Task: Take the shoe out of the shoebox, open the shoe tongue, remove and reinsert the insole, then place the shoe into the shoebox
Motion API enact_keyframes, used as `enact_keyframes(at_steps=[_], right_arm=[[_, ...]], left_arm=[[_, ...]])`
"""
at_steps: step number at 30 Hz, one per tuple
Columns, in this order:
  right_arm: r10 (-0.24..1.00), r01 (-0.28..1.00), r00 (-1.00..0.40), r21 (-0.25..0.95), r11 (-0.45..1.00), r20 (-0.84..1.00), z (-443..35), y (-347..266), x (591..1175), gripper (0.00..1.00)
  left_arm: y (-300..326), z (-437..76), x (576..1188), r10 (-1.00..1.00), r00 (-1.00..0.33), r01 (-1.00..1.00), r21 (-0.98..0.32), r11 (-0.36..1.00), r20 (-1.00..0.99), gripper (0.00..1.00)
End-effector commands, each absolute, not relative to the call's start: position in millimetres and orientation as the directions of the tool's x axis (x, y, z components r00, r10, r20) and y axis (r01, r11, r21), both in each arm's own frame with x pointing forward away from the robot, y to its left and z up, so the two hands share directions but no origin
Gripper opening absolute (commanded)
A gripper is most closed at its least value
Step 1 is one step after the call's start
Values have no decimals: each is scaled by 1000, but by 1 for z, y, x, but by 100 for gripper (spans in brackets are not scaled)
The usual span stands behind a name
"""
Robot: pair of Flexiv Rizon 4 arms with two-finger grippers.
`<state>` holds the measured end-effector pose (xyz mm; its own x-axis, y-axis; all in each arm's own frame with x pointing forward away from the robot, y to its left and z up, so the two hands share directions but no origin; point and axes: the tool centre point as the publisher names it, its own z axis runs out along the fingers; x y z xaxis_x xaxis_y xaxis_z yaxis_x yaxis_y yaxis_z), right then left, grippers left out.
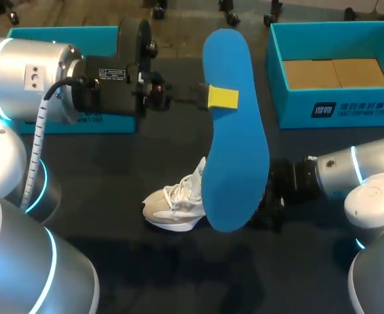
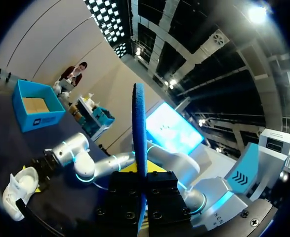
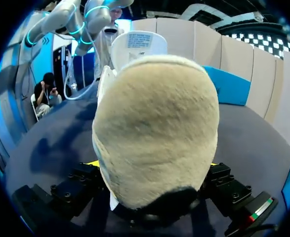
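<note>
My left gripper [image 1: 221, 98] is shut on a long blue insole [image 1: 234, 150], which it holds up in the air above the middle of the table. In the left wrist view the insole [image 2: 139, 128] stands edge-on out of that gripper [image 2: 141, 197]. A white and beige shoe [image 1: 173, 206] rests on the dark table below, toe to the left, its heel hidden behind the insole. My right gripper [image 1: 275, 201] is at the heel. In the right wrist view the beige heel [image 3: 154, 123] fills the gap between that gripper's [image 3: 152, 165] wide-spread jaws.
The teal shoebox [image 1: 335, 108] with a cardboard liner stands at the back right, also seen in the left wrist view [image 2: 38, 118]. Another teal box part [image 1: 100, 39] lies at the back left, behind my left arm.
</note>
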<state>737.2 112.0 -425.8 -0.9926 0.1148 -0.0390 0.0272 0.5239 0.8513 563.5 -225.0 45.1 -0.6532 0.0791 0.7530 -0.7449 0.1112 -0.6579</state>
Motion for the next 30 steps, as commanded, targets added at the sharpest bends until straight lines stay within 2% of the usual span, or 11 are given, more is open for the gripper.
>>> enact_keyframes(at_steps=[1,8,21,30], right_arm=[[112,45,-993,800,598,-27,-415,116,741,100],[119,82,-993,742,665,3,-400,114,740,100],[26,47,-999,586,809,45,-369,122,733,100],[55,77,-997,524,848,57,-365,117,734,100]], left_arm=[[-226,44,561,79,-653,-746,-658,105,753,0],[-226,44,561,79,-653,-746,-658,105,753,0],[-226,44,561,79,-653,-746,-658,105,753,0],[-226,44,561,79,-653,-746,-658,105,753,0]])
